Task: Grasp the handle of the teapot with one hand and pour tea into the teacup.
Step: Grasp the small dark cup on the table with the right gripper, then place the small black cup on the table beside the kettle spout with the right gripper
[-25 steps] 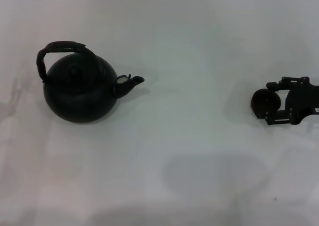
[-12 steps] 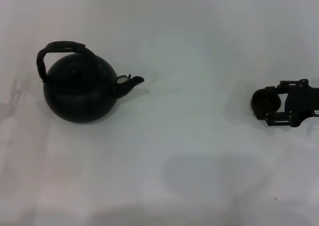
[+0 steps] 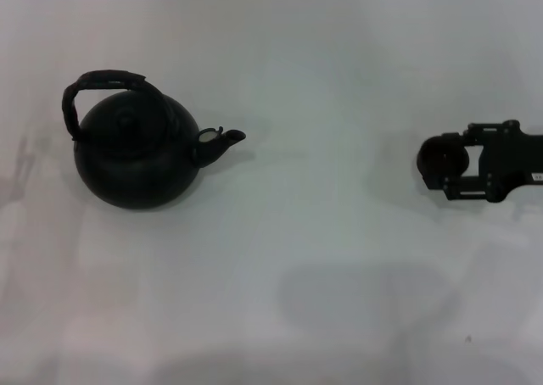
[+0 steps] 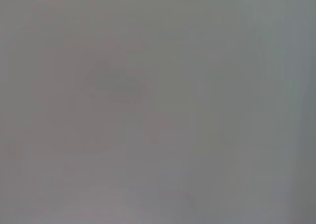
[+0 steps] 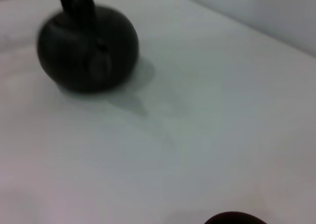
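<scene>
The black teapot (image 3: 136, 152) stands at the left of the white table, its stubby spout (image 3: 225, 137) pointing right and its dark arched handle (image 3: 102, 84) over the top. It also shows in the right wrist view (image 5: 89, 49) with the handle (image 5: 78, 4). My right gripper (image 3: 445, 165) reaches in from the right edge and is shut on the small dark teacup (image 3: 431, 159). The cup's rim shows at the edge of the right wrist view (image 5: 234, 218). My left gripper is out of view; its wrist view shows only a plain grey surface.
The white table (image 3: 322, 258) lies bare between the teapot and the teacup. A faint shadow falls on the table's front middle (image 3: 365, 300).
My right gripper has moved left and away from me, carrying the teacup with it. The teapot has not moved.
</scene>
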Robot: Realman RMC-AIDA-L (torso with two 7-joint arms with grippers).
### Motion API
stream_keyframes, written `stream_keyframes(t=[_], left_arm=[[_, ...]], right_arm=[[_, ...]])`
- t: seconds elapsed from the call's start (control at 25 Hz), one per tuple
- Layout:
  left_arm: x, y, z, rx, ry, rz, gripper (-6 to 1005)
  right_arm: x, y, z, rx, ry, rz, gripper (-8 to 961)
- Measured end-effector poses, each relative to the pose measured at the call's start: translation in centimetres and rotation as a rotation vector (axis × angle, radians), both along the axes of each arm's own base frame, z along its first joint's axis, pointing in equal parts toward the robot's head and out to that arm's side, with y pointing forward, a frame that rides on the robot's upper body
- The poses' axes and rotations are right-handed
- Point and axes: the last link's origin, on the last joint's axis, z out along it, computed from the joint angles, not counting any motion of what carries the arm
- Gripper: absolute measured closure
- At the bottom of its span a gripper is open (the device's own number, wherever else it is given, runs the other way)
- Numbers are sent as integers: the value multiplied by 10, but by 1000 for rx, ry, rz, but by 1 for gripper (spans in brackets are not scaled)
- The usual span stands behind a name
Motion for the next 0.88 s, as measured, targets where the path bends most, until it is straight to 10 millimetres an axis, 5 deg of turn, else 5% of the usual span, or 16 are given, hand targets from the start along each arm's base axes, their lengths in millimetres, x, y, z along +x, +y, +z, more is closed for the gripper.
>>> stream_keyframes(t=[0.28, 0.52, 0.88], left_arm=[[1, 1, -1, -2, -3, -2, 183], [2, 1, -2, -4, -9, -5, 183], [3, 1, -3, -13, -9, -12, 183]], right_arm=[[-37, 13, -2, -58, 68, 75, 218], [-67, 23, -29, -168, 54, 163, 208], [-86, 27, -59, -203, 13, 249, 193]])
